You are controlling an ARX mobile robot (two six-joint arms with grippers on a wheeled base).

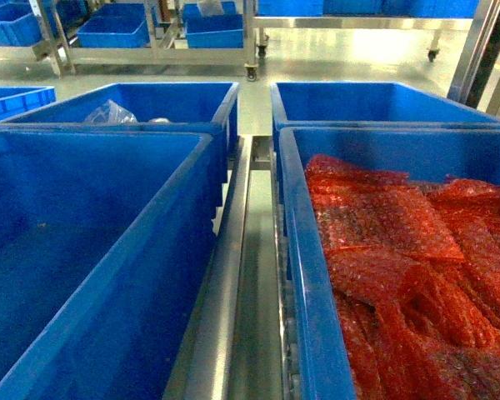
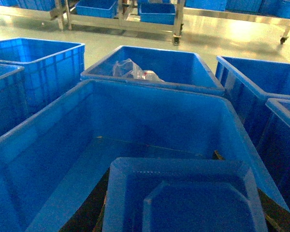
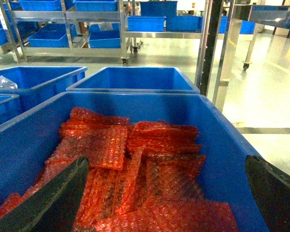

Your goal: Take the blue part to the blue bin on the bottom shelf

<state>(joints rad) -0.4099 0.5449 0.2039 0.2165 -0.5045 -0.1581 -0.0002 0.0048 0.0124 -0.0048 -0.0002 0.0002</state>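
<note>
The left gripper's fingers [image 2: 183,203] appear clamped on the blue part [image 2: 183,193] above the near left blue bin [image 2: 48,145]; lower centrally before release; right fingers [image 3: 63,198] apart, idle.

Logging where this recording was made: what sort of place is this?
Probably a factory or warehouse parts-sorting area: rows of large blue plastic bins, one filled with red bubble-wrap bags, and wheeled stainless-steel racks holding more blue bins on a smooth pale floor.
</note>
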